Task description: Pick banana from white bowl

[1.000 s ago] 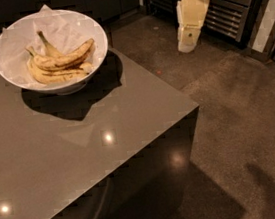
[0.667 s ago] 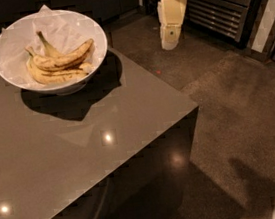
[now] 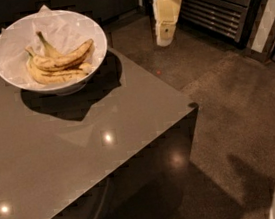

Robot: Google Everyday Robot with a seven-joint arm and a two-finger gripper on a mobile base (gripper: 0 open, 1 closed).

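- The white bowl [image 3: 98, 56] sits on the desk [image 3: 83, 154] at about 10 o'clock in the camera view, close to the desk's far edge. It is lined with crumpled paper [image 3: 61, 25], probably to cushion the fruit and stop it sliding on the glossy sides.
- The banana [image 3: 67, 56] lies in the bowl on top of the paler ones, so nothing covers it and it is the easiest of the bunch to take from above.
- Its long axis runs roughly from 9 o'clock to 2 o'clock. The curve sags toward 6 o'clock, and the browner end points at 2 o'clock, near the rim.
- A stalk rises toward 12 o'clock at the left of the pile. It may belong to one of the lower bananas, though the overlap makes this hard to tell.
- The tool [image 3: 164, 37] hangs at about 1 o'clock in the view. It points down over the floor [image 3: 215, 86], well apart from the desk and at about 3 o'clock from the bowl.
- Whether the tool is apart or together cannot be told from here. It holds nothing.
- The pick has not begun. My judgement is that the tool must travel toward 9 o'clock, rise clear of the rim, and close across the banana's short axis near its middle.
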